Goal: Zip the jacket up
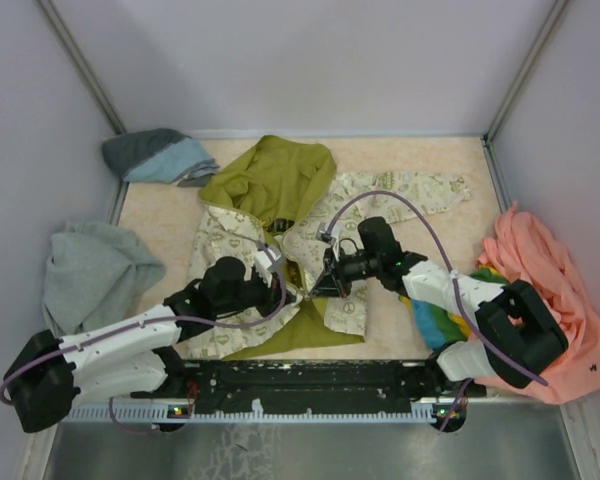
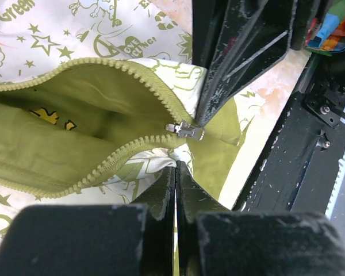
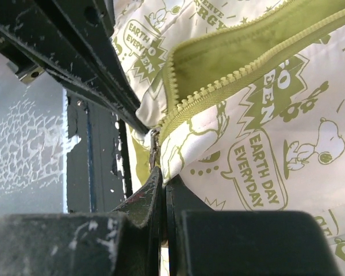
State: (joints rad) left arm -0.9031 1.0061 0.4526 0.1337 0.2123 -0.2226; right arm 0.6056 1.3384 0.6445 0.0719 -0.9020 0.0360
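Pale grey walls close in a beige bench [image 1: 160, 215] on which one jacket [image 1: 225, 245] lies spread, cream with olive print. Two grippers meet over its lower front.

The left gripper [image 2: 176, 172] has its fingers pressed together, clamped on the jacket's cream edge just on its own side of the single metal zipper slider [image 2: 187, 130]. The right gripper [image 3: 163, 181] faces it from the other side. Its fingers are likewise together, pinching the jacket right at the slider, though the exact part caught is hard to tell. Beyond both grippers, two rows of olive zipper teeth [image 2: 103, 66] spread apart, with the plain olive lining [image 2: 75, 121] showing between them. The olive hood [image 1: 270, 175] lies farther off, and one long sleeve [image 1: 410, 190] stretches past the right gripper.

Four other cloths lie well apart from the grippers:
- a grey sweatshirt [image 1: 90, 270], out past the left gripper
- a blue-grey garment [image 1: 160, 155], at the far left corner
- a peach-pink garment [image 1: 545, 275], out past the right gripper
- a multicoloured cloth [image 1: 438, 322], under the right arm
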